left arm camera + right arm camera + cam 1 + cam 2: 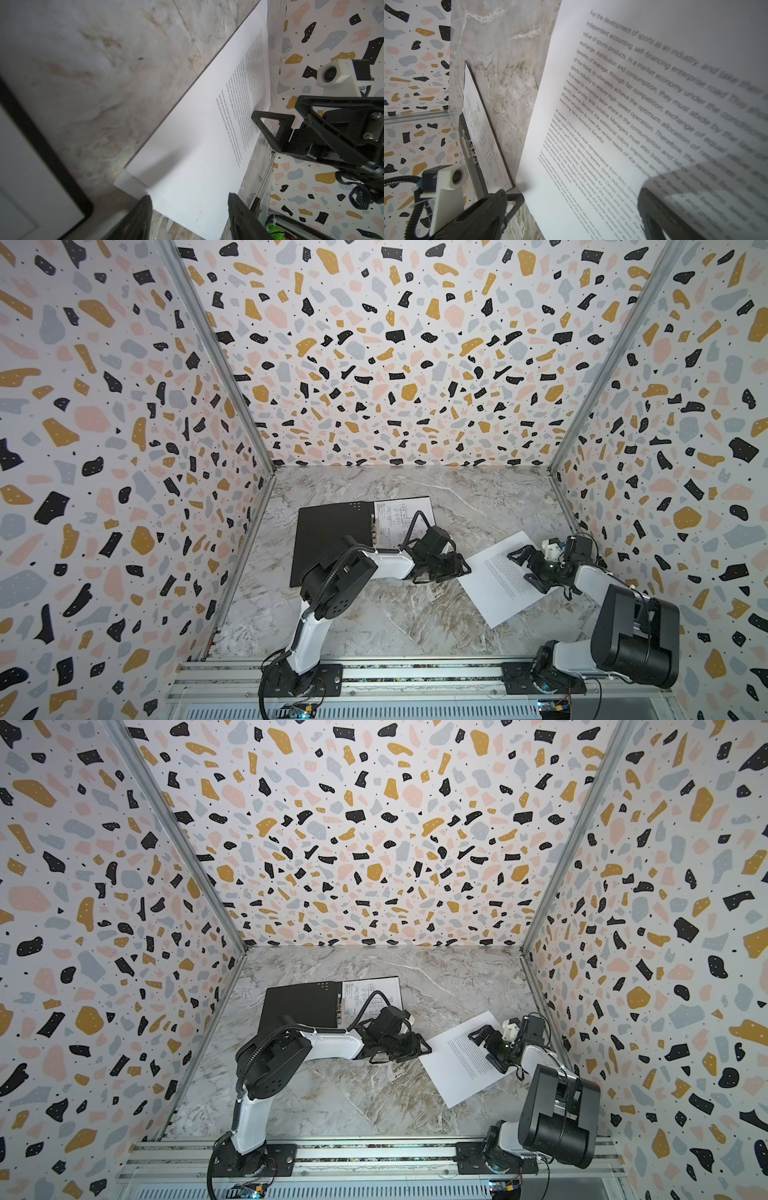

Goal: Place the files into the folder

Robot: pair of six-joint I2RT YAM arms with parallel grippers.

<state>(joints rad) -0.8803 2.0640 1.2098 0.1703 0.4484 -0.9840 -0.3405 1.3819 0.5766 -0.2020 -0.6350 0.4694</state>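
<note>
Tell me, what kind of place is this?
Probably a robot practice booth, not a real room: speckled walls box in a marble-look table, and a left arm and right arm stand on a metal rail at its front.

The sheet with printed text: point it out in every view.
In a top view: printed sheet lies slanted, right of centre.
In a top view: same place.
Left wrist: white band across the middle.
Right wrist: fills the right side.
Shared landmark: left pincer at its corner nearest the folder.
</note>
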